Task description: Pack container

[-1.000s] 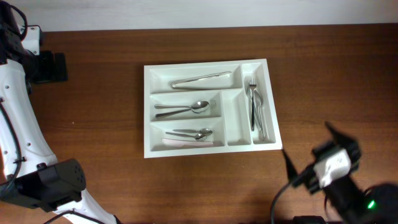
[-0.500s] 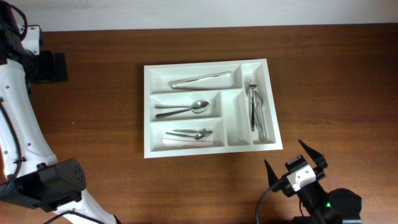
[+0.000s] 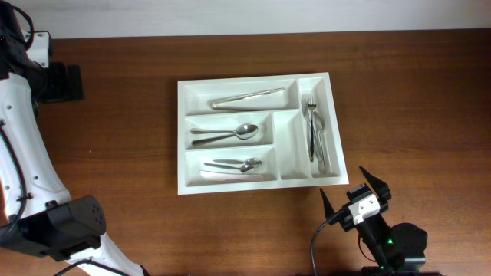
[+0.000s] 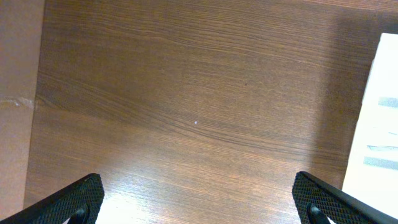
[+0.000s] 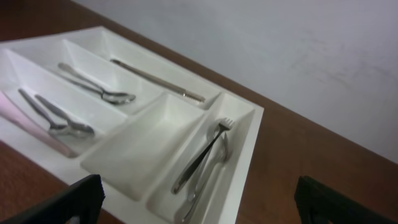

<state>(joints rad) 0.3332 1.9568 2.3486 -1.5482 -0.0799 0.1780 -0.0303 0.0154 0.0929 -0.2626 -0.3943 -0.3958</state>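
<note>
Jaws of right gripper [image 3: 342, 182] (spread wide) face the container [image 3: 182, 138].

The white container [image 3: 291, 146] holds silver cutlery [image 3: 245, 131] on a brown wood-grain table [image 3: 414, 100].

Left arm [image 3: 23, 153]: white links run down left frame edge, black joint housing low. Left gripper [image 4: 199, 202]: jaws spread wide, empty, only textured fingertips [image 4: 78, 199] show at bottom corners. Right arm [image 3: 395, 245]: black, at bottom frame edge. Right gripper [image 3: 344, 186]: points up-left, jaws wide apart, nothing between.
</note>
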